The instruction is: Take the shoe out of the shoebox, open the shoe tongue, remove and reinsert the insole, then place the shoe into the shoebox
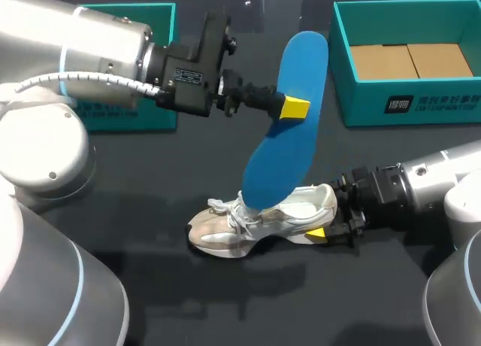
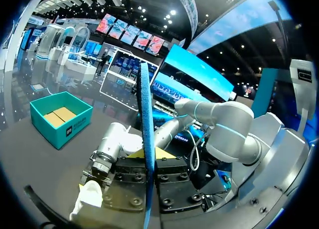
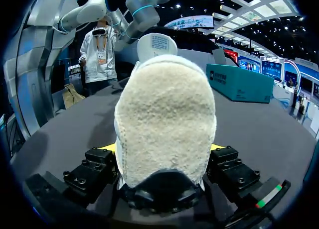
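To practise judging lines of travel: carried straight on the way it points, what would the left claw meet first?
Beyond the blue insole it grips, the left claw probably meets the right arm; depth is unclear.

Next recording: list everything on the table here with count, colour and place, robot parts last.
insole: 1, blue, held on end above the table, lower end at the shoe's opening.
shoe: 1, white and beige, on its sole mid-table.
open shoebox: 1, teal with brown cardboard floor, far right of the table.
second shoebox: 1, teal, far left, mostly hidden behind the left arm.
table: 1, dark grey, under everything.
left tool: 1, black with yellow tips, shut on the insole's upper part.
right tool: 1, black with yellow tips, shut on the shoe's heel.
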